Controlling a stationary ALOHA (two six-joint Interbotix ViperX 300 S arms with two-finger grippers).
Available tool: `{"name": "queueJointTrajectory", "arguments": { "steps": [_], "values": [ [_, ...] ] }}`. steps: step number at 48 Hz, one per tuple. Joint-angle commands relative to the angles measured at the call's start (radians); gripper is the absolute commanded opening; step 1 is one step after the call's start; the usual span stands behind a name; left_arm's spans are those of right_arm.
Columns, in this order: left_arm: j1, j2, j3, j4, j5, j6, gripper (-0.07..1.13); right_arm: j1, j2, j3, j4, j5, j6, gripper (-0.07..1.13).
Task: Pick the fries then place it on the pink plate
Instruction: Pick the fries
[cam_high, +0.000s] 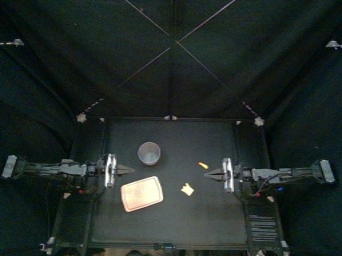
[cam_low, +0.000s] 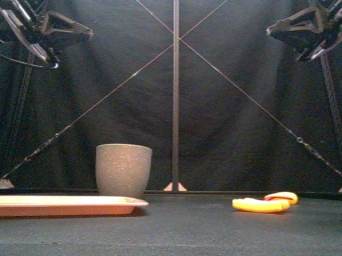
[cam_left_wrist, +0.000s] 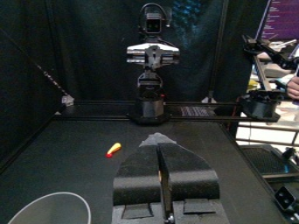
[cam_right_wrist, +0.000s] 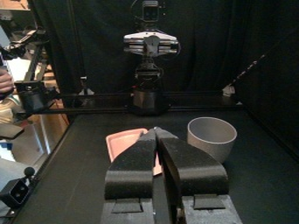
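No text, label, brand or number can be read, not on the pink tray (cam_low: 67, 205) nor the grey speckled cup (cam_low: 123, 168).

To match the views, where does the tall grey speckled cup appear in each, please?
Top: tall grey speckled cup, left of centre, behind the flat pink tray.
Front: cup left, behind tray.
Left wrist: its rim beside the jaws.
Right wrist: cup beyond jaws, beside tray.
Landmark: tray (not left wrist).
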Motion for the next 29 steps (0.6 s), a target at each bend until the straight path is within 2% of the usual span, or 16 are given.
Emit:
{"name": "queueJointTrajectory", "arguments": {
  "steps": [1, 13, 20, 26, 29],
  "values": [
    [0.005, 0.011, -0.020, 0.000, 0.006, 0.002, 0.00, -0.006, 0.032, -0.011, 0.008, -0.006, 0.011, 0.00],
    [0.005, 0.014, -0.031, -0.002, 0.006, 0.002, 0.00, -0.015, 0.219, -0.035, 0.012, -0.006, 0.018, 0.03],
    [0.005, 0.015, -0.028, -0.002, 0.006, 0.002, 0.00, -0.083, 0.322, -0.058, 0.015, -0.006, 0.018, 0.16],
    [0.006, 0.017, -0.026, -0.002, 0.006, 0.000, 0.01, -0.117, 0.368, -0.086, 0.060, -0.021, 0.020, 0.41],
    [0.006, 0.017, -0.023, -0.002, 0.008, 0.000, 0.01, -0.118, 0.374, -0.100, 0.109, -0.041, 0.018, 0.60]
  ]
}}
